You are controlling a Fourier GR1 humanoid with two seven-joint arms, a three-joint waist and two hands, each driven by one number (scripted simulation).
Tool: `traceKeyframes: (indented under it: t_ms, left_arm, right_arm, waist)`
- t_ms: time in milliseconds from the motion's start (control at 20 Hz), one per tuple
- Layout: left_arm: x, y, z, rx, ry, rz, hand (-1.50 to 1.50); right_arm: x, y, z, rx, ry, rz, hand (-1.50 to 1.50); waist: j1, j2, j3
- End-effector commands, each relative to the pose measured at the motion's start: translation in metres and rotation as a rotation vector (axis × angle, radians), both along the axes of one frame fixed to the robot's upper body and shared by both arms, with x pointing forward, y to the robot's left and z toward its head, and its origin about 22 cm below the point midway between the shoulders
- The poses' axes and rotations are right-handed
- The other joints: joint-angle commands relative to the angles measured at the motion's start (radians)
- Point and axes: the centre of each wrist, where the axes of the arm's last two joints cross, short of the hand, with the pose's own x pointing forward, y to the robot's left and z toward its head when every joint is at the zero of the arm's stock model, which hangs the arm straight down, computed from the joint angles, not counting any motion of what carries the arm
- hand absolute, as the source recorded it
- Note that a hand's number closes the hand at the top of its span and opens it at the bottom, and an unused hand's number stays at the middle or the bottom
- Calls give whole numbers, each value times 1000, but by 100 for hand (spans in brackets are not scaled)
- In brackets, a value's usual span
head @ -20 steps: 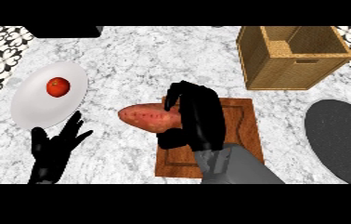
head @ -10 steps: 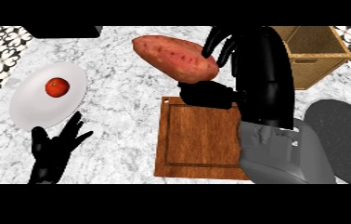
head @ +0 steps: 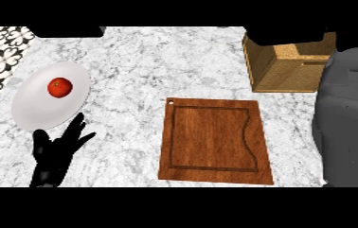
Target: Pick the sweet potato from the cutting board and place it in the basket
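With the board (head: 213, 139) bare and my right hand only partly in view at the top edge, I judge I'm carrying toward the basket (head: 283, 71); next is lowering inside, while my left hand (head: 56, 151) rests open, holding nothing.

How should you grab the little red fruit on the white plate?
Take the red fruit by its round sides, coming straight down. It lies alone on the white plate with bare plate all round, so fingers likely fit either side. The left hand, open below the plate, is nearest.

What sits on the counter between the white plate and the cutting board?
Nothing: in the head view, only bare marble counter separates the white plate from the cutting board.
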Motion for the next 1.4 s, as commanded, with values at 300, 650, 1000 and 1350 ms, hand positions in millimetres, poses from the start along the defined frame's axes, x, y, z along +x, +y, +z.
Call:
traceKeyframes:
  t_ms: [300,650,1000,1350]
  left_arm:
    - [-10,9,-14,11,106,21,0]
    - [-4,-11,-32,14,119,-7,0]
    - [-5,-3,-14,0,112,-7,0]
    - [-11,2,-19,-19,118,-5,0]
  right_arm:
    - [56,-62,-8,-40,71,-84,150]
    - [89,-86,-26,-3,94,-77,150]
    - [108,-125,-79,204,87,-87,150]
    - [115,-129,-114,188,108,-56,150]
  waist:
    - [11,11,-10]
    - [12,16,-10]
    - [18,16,-9]
    - [10,11,-10]
